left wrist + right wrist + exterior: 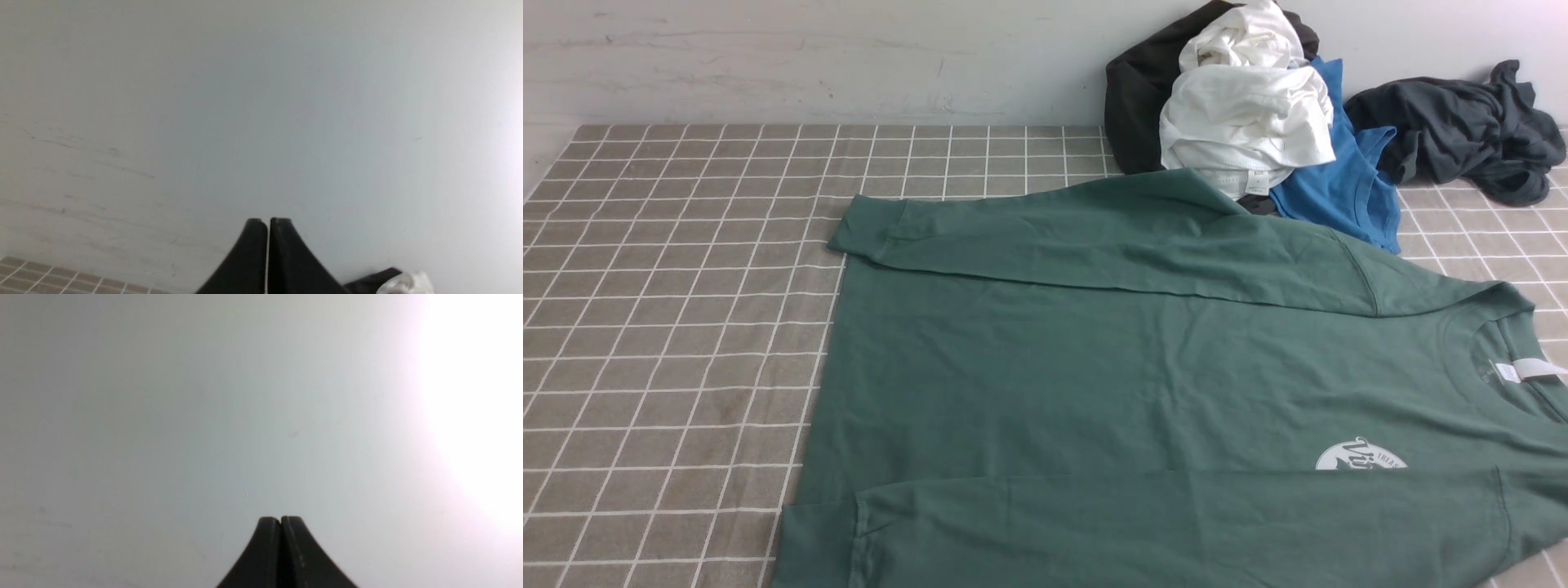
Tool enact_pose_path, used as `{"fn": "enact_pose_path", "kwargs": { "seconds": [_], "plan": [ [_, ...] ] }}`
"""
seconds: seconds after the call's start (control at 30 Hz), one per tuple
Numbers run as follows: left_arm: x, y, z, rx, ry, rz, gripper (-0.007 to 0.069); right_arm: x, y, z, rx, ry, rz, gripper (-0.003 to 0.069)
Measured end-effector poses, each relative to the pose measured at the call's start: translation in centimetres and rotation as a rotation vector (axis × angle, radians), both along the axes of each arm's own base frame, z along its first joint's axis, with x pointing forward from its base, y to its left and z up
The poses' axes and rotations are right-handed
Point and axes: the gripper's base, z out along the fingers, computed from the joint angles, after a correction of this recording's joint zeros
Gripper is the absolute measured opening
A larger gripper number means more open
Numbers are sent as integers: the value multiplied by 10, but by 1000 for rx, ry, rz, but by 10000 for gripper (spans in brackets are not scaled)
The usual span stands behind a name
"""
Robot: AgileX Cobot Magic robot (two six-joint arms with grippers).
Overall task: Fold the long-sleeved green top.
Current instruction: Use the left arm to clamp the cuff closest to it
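The green long-sleeved top (1111,359) lies flat on the checked tablecloth, neck to the right with its white label (1521,371) and round white logo (1360,455) showing. Both sleeves are laid across the body: one along the far edge (1045,237), one along the near edge (1143,523). Neither arm shows in the front view. My left gripper (268,220) is shut on nothing and faces the pale wall. My right gripper (280,518) is likewise shut and empty, pointing at the wall.
A heap of clothes sits at the back right: a white garment (1245,114), a black one (1135,90), a bright blue T-shirt (1339,180) and a dark grey garment (1462,131). The checked tablecloth (670,310) stretches out to the left of the top.
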Motion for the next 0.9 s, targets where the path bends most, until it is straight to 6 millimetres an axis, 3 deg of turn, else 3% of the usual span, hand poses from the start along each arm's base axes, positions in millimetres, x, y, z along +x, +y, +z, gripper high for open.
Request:
{"fn": "enact_pose_path", "kwargs": {
  "seconds": [0.03,0.1,0.13,0.2,0.27,0.3,0.33,0.43,0.57,0.63,0.73,0.77,0.9],
  "plan": [
    [0,0,4,-1,-7,0,-8,-1,0,5,2,-9,-1,-14],
    [3,-1,30,41,51,1,-8,-2,-2,30,11,2,-19,-14],
    [11,-3,55,104,110,9,-8,1,-4,56,-3,47,-48,-14],
    [31,-5,70,182,246,8,-8,11,-5,75,-32,161,-87,-14],
    [57,-8,77,252,430,-13,-8,27,-7,89,-58,319,-120,-14],
    [60,-9,78,254,450,-16,-8,29,-7,90,-62,336,-124,-14],
    [79,-11,75,287,603,-45,-8,40,-7,91,-71,455,-138,-14],
    [113,-19,51,317,948,-147,8,73,-7,71,-81,852,-154,-14],
    [140,-29,9,300,1264,-288,96,100,-1,25,-122,1316,-109,-14],
    [151,-34,-10,280,1369,-350,157,108,5,14,-151,1404,-59,-14],
    [171,-37,-39,266,1484,-392,254,121,17,9,-205,1383,29,-14],
    [172,-37,-41,267,1493,-394,259,122,17,8,-208,1385,32,-14],
    [194,-38,-82,255,1613,-391,300,135,33,6,-310,1299,105,-14]
  ]
}}
